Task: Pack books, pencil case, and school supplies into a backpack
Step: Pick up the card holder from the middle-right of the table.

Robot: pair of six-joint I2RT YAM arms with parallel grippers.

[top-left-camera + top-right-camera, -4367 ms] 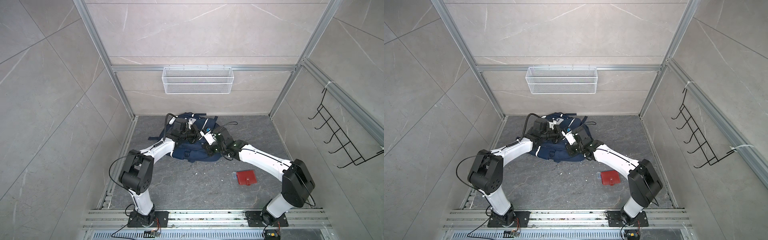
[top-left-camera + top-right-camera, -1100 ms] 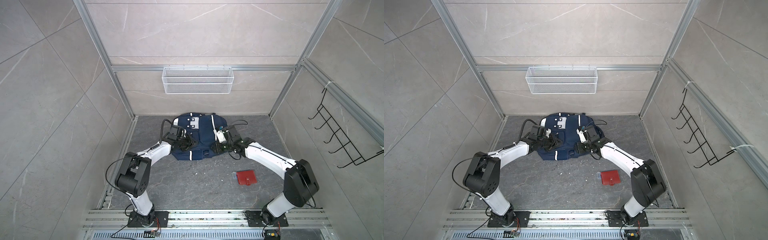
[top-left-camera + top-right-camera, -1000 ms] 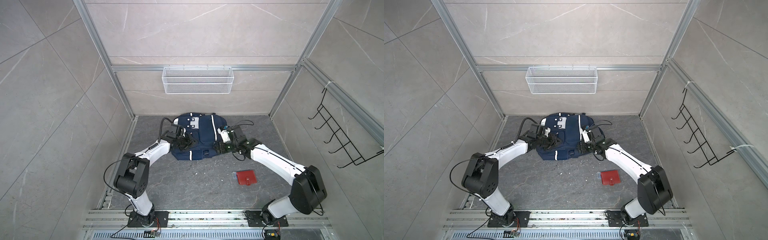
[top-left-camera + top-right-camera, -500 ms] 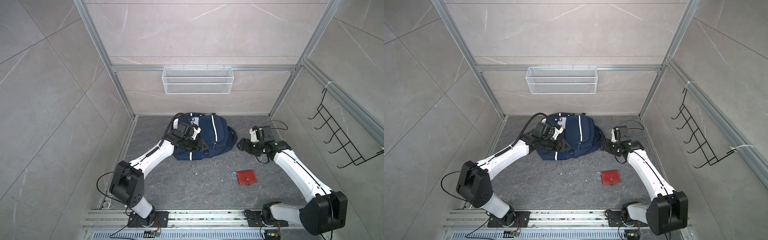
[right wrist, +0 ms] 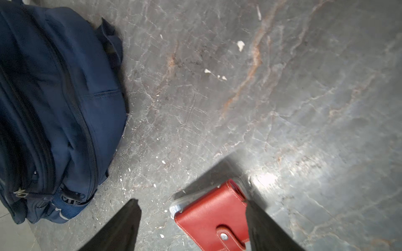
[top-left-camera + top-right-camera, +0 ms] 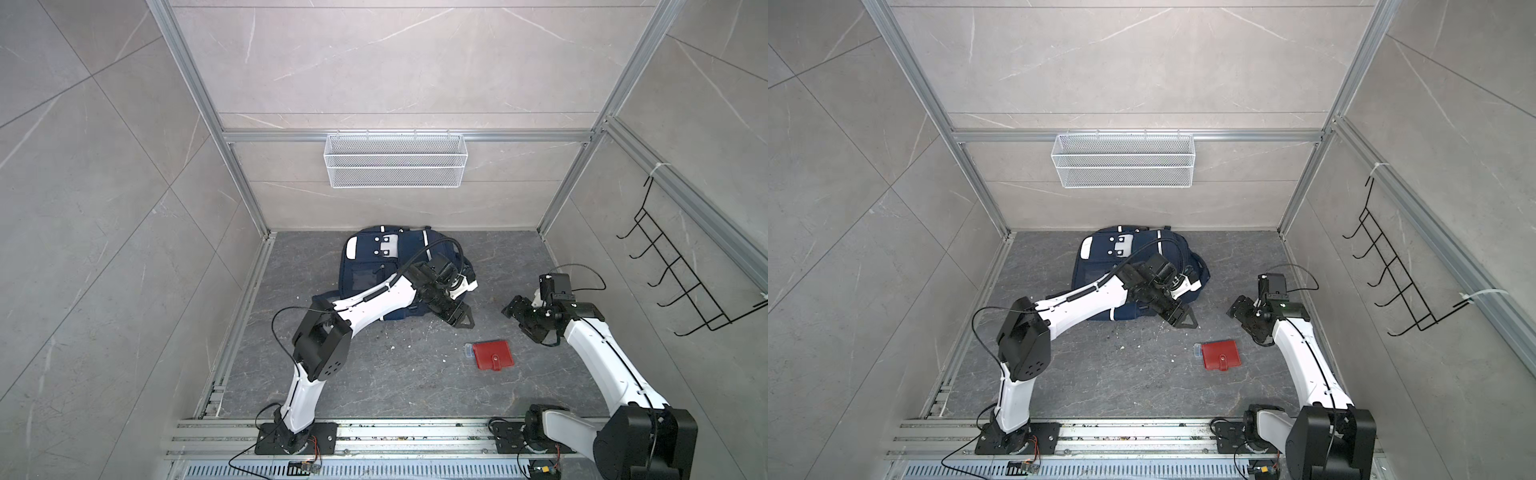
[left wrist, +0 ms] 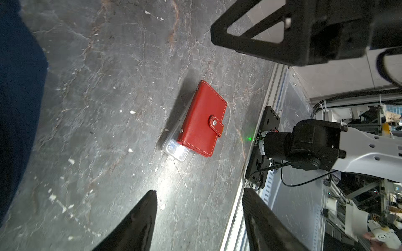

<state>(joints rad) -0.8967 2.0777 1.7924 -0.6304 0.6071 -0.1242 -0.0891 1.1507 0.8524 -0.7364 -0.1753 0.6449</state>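
While the navy backpack [image 6: 368, 266] lies near the back wall, I hold both arms low over the grey floor [image 6: 374, 374] beside it. The left gripper [image 6: 453, 316] hangs just off the bag's near right corner, jaws spread and empty. The right gripper [image 6: 515, 313] faces it from further right, jaws likewise spread on nothing. Nearer me, between the two, the red case [image 6: 493, 354] lies flat with its snap strap up. The clear plastic piece [image 6: 468, 351] is tucked against its edge and seems to sit partly under it. I judge both grippers are free so that either can drop onto that pair, the only loose things I see. The books and the pencil case show in no view; I take them to be inside the bag but cannot confirm it. My left arm covers the bag's near half in both top views, so I cannot tell whether its main opening gapes.
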